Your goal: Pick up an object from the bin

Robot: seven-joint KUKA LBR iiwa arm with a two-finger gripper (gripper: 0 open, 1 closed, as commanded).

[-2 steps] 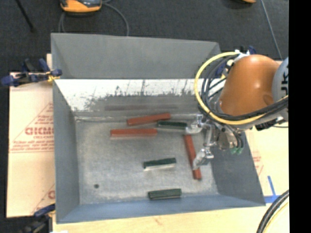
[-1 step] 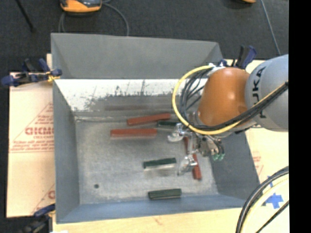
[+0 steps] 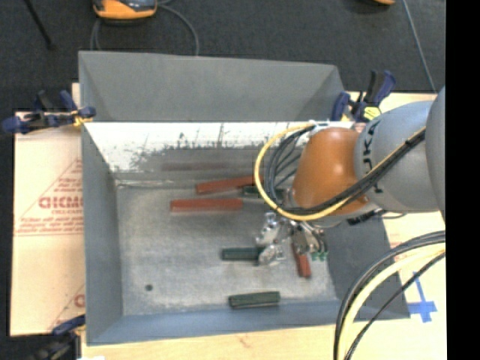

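My gripper point(image 3: 271, 247) hangs low over the right middle of the bin floor, under the arm's orange cover. A dark green flat bar point(image 3: 240, 254) lies just left of it, and the bar's right end reaches the gripper's metal tip; whether they touch is unclear. A short red piece point(image 3: 303, 265) shows right beside the gripper, near the bin's right wall. I cannot tell whether it lies loose.
Two separate red flat bars lie at the back middle. A second dark green bar point(image 3: 253, 299) rests near the front wall. A small dark speck point(image 3: 148, 288) sits at the front left. The arm and its cables cover the bin's right side.
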